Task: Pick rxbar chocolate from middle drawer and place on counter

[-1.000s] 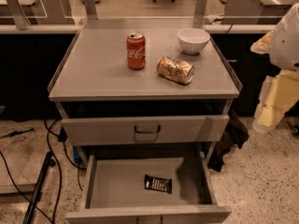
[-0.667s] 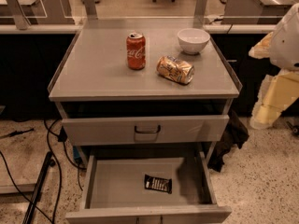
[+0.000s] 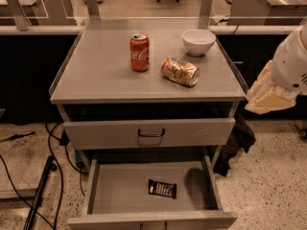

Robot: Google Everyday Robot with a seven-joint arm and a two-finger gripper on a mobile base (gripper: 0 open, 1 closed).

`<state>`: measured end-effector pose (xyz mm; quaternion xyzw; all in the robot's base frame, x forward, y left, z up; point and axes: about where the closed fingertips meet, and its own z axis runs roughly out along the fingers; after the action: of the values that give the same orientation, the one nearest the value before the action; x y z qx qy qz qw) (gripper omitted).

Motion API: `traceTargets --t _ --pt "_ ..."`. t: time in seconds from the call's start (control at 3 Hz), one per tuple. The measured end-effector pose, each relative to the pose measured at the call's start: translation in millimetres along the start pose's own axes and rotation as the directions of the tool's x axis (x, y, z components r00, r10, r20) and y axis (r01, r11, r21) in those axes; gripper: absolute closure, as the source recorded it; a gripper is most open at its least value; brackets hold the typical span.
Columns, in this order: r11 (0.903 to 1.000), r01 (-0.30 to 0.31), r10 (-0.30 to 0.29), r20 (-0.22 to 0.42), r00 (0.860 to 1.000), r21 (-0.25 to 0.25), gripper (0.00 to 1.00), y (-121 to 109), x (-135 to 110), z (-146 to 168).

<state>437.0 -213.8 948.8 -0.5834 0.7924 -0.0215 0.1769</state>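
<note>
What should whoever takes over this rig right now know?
Gripper: out to the right of the cabinet, about level with the counter's edge, nowhere near the drawer.
Rxbar chocolate: lying flat near the middle of the floor of the middle drawer, untouched.
Middle drawer: pulled open. The upper drawer above it is closed.
Counter: holds an upright red cola can, a crushed tan can on its side and a white bowl.
Done: the drawer is open.
Left: reach into the drawer, grasp the bar, lift it out and set it on the counter.
</note>
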Motion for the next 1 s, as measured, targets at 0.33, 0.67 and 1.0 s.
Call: traceTargets --t 0.33,0.67,1.0 --pt "0.9992 -0.037 0.037 0.038 0.999 -0.015 0.92 10.5 2.7 37.4" --pt "0.9970 -0.068 0.071 0.078 0.994 -0.036 1.00 22.2 1.3 79.7" --pt "0.9938 -0.096 0.102 0.115 0.988 -0.056 1.00 34.5 0.7 124.8"
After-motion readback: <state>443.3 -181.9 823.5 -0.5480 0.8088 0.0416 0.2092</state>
